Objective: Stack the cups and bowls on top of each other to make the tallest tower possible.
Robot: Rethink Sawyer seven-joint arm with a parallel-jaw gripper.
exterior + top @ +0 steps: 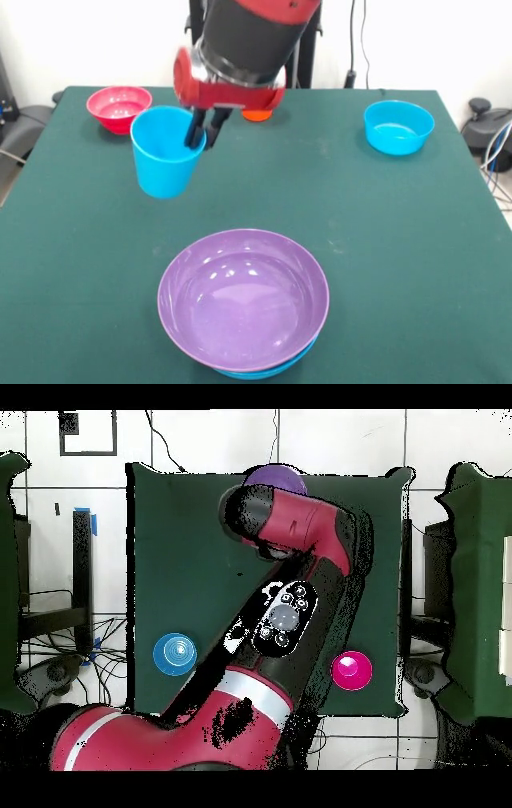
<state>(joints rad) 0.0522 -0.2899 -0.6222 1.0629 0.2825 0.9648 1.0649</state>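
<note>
My gripper (205,132) is shut on the right rim of the light blue cup (164,160), with one finger inside it and one outside. The cup hangs upright, slightly tilted, over the left middle of the table. The tower is a purple bowl (242,298) nested on a blue bowl (264,373) at the near edge, right of and nearer than the cup. An orange cup (258,114) shows partly behind the gripper. In the overhead view the arm (290,534) hides the gripper and the light blue cup, and only the purple bowl's (272,478) edge shows.
A pink-red bowl (118,108) stands at the far left and a blue bowl (398,126) at the far right of the green table (400,240). Both also show in the overhead view: the pink bowl (351,671) and the blue bowl (174,654).
</note>
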